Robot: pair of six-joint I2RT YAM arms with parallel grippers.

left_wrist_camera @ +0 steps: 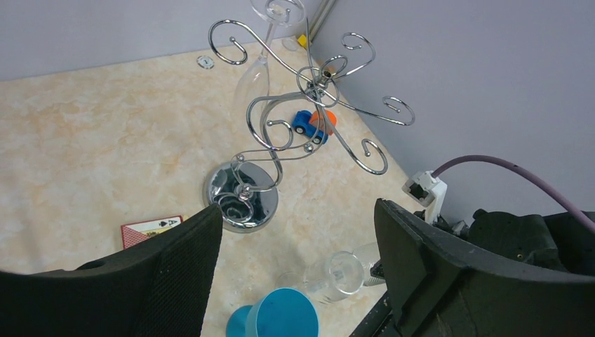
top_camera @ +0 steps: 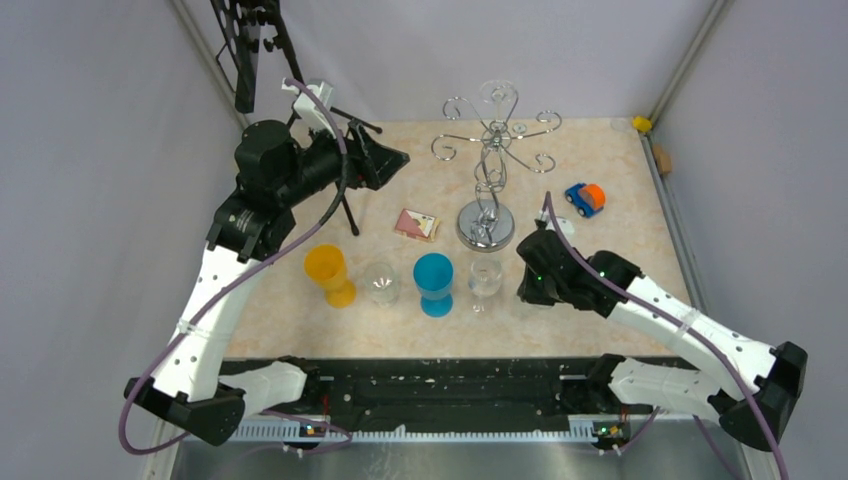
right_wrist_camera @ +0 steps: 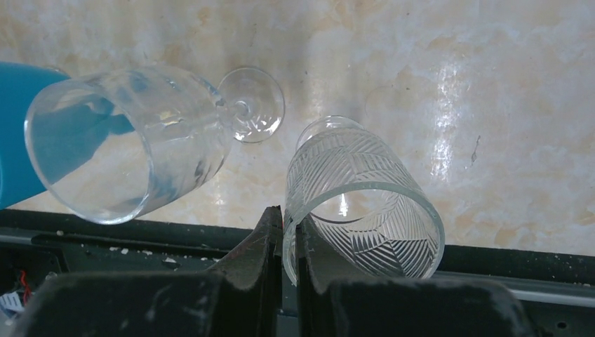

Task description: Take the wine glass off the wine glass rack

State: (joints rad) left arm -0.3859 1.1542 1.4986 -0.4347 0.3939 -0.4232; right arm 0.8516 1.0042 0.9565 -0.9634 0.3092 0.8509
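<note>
The chrome wine glass rack [top_camera: 487, 190] stands at the back middle of the table; it also shows in the left wrist view [left_wrist_camera: 302, 119]. A clear wine glass [left_wrist_camera: 254, 77] hangs upside down from a far scroll arm, and its foot shows in the top view [top_camera: 497, 95]. My left gripper [top_camera: 385, 160] is open and empty, raised to the left of the rack and apart from it [left_wrist_camera: 298, 253]. My right gripper [top_camera: 535, 278] is low at the front right, shut on the rim of a patterned wine glass, with one finger inside and one outside [right_wrist_camera: 289, 225].
A third wine glass [top_camera: 485, 280] stands upright by the right gripper. A blue cup [top_camera: 434, 283], a clear glass [top_camera: 380, 283] and a yellow cup [top_camera: 330, 275] stand in a front row. A playing card [top_camera: 416, 224], a toy car [top_camera: 585, 198] and a black tripod [top_camera: 345, 200] are nearby.
</note>
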